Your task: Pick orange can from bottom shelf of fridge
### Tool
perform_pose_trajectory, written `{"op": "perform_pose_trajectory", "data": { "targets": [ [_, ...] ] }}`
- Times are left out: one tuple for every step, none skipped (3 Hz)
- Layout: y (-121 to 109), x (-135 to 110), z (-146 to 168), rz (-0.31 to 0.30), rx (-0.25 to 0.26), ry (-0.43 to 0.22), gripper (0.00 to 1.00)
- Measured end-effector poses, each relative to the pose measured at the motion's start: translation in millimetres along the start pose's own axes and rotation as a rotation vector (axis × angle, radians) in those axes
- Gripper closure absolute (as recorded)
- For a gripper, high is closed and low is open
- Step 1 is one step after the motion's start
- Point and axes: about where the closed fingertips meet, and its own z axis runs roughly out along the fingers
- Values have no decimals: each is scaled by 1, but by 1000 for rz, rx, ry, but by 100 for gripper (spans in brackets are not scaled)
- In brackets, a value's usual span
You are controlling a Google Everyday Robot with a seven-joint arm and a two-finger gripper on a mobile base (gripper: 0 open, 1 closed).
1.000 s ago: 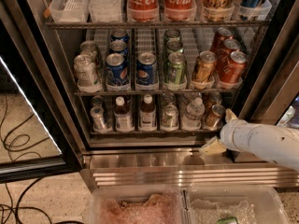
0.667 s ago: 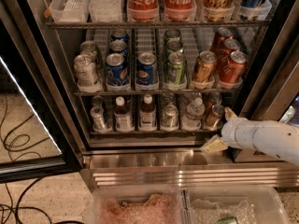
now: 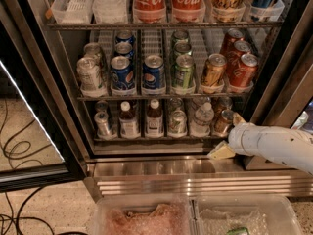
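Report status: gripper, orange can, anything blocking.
Gripper open, right end of bottom shelf. Orange can upright beside it, ungrasped. Water bottle crowds its left.

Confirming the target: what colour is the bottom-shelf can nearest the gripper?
Dull copper-orange can, best seen in camera view. Gripper beside it.

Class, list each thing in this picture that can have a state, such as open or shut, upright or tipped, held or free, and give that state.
fridge door: open.
orange can: upright at the right end of the bottom shelf, not held.
tool: open, at the shelf's right end, beside the can.
brown bottles: upright, capped.
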Motion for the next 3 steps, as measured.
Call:
{"op": "perform_pose_trajectory", "data": {
  "targets": [
    [-3, 6, 5, 19, 13, 1, 0],
    [-8, 14, 9, 53, 46, 8, 0],
    [-14, 28, 19, 152, 69, -29, 0]
  ]
}}
